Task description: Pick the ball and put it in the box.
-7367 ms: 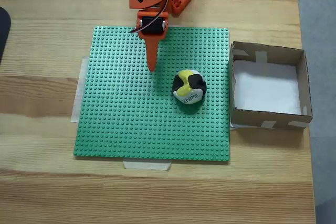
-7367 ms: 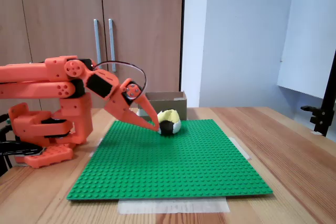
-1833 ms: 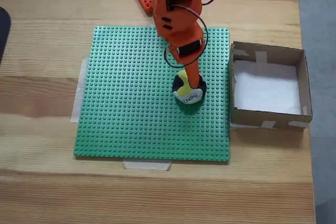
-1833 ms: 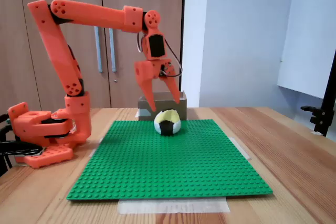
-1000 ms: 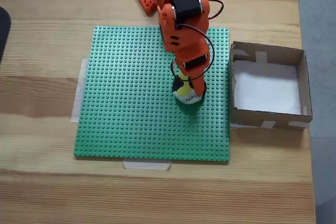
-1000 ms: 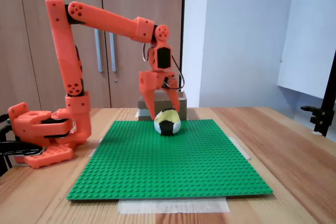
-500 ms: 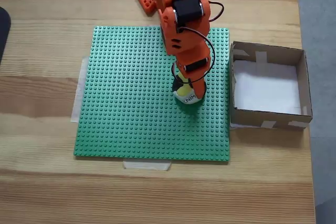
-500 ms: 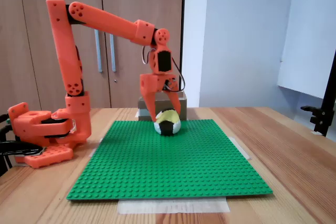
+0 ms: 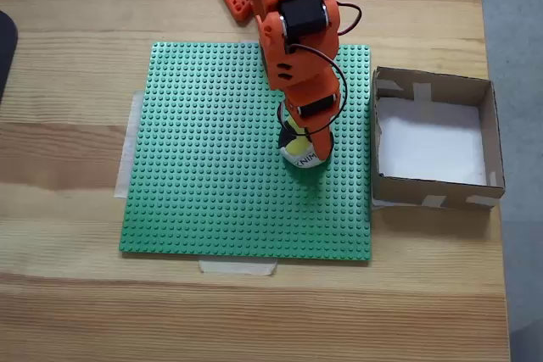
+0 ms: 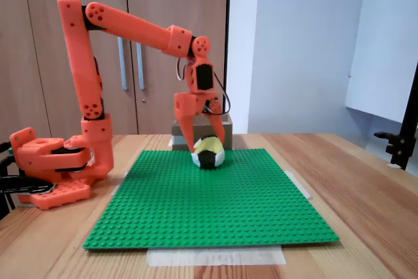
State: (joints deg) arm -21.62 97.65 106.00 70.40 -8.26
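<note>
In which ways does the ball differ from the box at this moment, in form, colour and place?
The ball is round and small; the box is square and wider. The ball has yellow, black and white patches; the box is brown with a white bottom. The ball lies on the green baseplate under the claw; the box stands beside it, on the table.

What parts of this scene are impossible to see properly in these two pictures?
- Ball: its top is hidden by the gripper in the top-down fixed view.
- Box: mostly hidden behind gripper and ball in the side fixed view.
- Ball lettering: too small to read.
- Dark object: cut by the left edge.
</note>
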